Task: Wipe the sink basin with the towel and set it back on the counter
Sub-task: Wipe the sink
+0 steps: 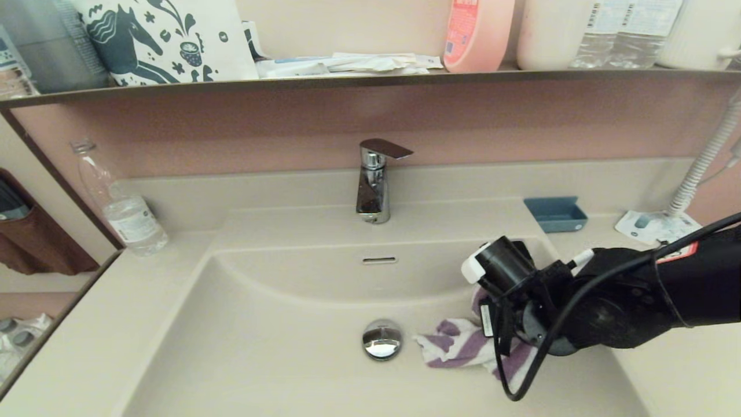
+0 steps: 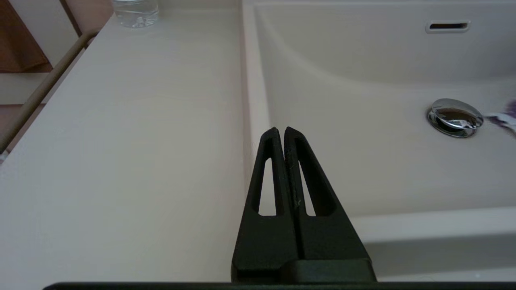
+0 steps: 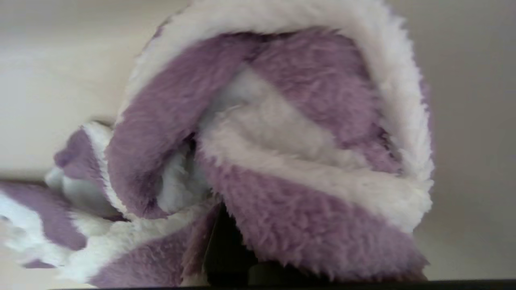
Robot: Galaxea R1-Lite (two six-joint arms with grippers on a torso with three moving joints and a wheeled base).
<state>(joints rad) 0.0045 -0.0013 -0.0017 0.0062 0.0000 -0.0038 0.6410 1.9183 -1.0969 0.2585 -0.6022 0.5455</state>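
Observation:
The purple and white striped towel (image 1: 457,344) lies bunched on the floor of the cream sink basin (image 1: 260,347), just right of the chrome drain plug (image 1: 382,339). My right gripper (image 1: 496,346) reaches down into the basin from the right and is shut on the towel. In the right wrist view the towel (image 3: 282,161) folds over the fingers and hides them almost fully. My left gripper (image 2: 281,131) is shut and empty, parked above the counter (image 2: 141,141) at the basin's left rim. It is out of the head view.
A chrome faucet (image 1: 376,185) stands behind the basin above the overflow slot (image 1: 379,260). A water bottle (image 1: 124,208) stands on the counter at back left. At back right are a blue tray (image 1: 556,214), a white printed card (image 1: 657,226) and a ribbed hose (image 1: 706,162).

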